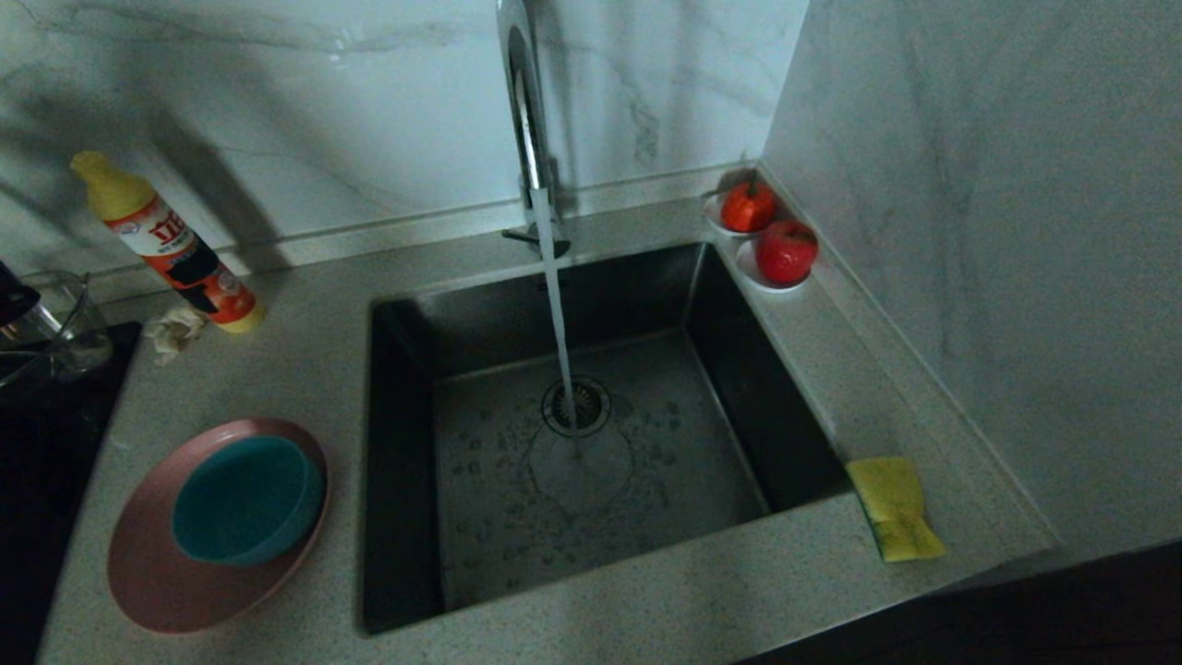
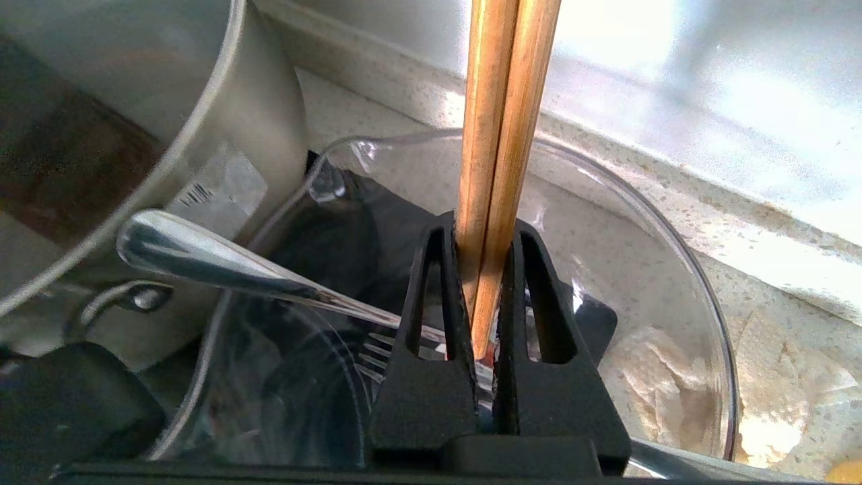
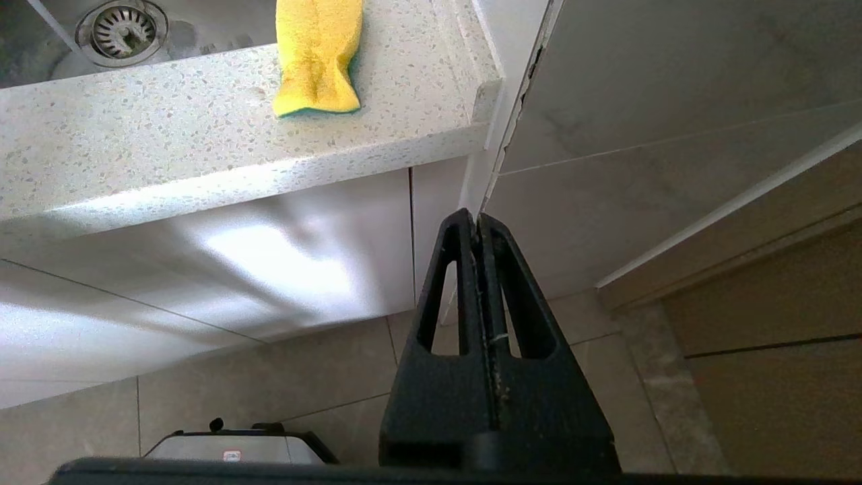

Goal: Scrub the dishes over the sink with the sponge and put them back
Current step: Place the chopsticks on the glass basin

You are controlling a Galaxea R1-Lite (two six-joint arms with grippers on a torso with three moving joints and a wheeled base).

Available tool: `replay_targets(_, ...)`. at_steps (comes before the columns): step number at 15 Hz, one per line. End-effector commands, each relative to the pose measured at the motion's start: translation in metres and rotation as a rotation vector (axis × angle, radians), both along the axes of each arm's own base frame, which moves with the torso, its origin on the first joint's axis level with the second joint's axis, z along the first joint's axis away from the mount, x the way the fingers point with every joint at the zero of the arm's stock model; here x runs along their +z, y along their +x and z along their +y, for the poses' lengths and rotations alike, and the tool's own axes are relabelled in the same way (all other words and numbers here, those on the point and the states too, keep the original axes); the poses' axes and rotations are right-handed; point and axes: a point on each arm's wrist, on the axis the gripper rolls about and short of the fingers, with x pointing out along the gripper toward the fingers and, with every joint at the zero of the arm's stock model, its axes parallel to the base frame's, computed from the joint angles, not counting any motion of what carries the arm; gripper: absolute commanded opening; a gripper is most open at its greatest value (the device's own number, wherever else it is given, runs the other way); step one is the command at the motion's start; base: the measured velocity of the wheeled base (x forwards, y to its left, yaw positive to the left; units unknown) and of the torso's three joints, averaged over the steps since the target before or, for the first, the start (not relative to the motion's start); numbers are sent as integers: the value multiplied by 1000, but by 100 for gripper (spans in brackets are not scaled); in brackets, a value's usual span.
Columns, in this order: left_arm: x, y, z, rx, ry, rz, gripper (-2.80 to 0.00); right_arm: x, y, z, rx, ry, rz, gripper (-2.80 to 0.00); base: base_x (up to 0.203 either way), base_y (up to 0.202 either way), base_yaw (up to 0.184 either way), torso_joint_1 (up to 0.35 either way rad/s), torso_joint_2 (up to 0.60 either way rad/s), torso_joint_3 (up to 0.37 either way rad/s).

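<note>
Speckled pale stone countertop (image 1: pixel 305 369) wraps around the dark square sink (image 1: pixel 646 286), backed by marble-look wall panels. Water runs in a thin stream from the chrome faucet (image 1: pixel 524 120) straight down onto the round drain strainer (image 1: pixel 576 405). On the counter to the left of the basin sits the pink plate (image 1: pixel 148 582) with the teal bowl (image 1: pixel 245 499) resting inside it. The yellow sponge (image 1: pixel 894 508) lies on the counter at the sink's front right corner, its green layer facing down. In the back right corner, 2 small white saucers (image 1: pixel 765 277) each carry a red fruit (image 1: pixel 787 249). A yellow-capped detergent bottle (image 1: pixel 166 245) leans near the back wall on the left, with a crumpled bit of paper (image 1: pixel 175 331) beside its base. In the left wrist view, the left gripper (image 2: pixel 483 236) has its fingers clamped on the 2 wooden chopsticks (image 2: pixel 508 101), which lie side by side and extend out past the fingertips, above a clear glass container (image 2: pixel 673 269) that holds a metal utensil (image 2: pixel 222 263). The right gripper (image 3: pixel 477 219) hangs above counter level in front of the cabinet, fingers pressed together with nothing between them.
</note>
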Motion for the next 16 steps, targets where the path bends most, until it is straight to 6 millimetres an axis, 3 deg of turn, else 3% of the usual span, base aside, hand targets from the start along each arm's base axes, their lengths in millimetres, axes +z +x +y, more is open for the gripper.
replay_targets(1,0,1,-2,2,-12,-10,-280,0,0,0,-1,0,0,-280,0,0,0,0,0,0)
replay_targets(9,-12,18,-5,46,15,-39,-280,0,0,0,-1,0,-1,-280,0,0,0,0,0,0)
replay_targets(15,-14,19,-6,43,17,-24,-280,0,0,0,-1,0,0,-280,0,0,0,0,0,0)
replay_targets(16,-14,19,-6,42,16,-24,0,0,0,0,-1,0,0,-280,0,0,0,0,0,0)
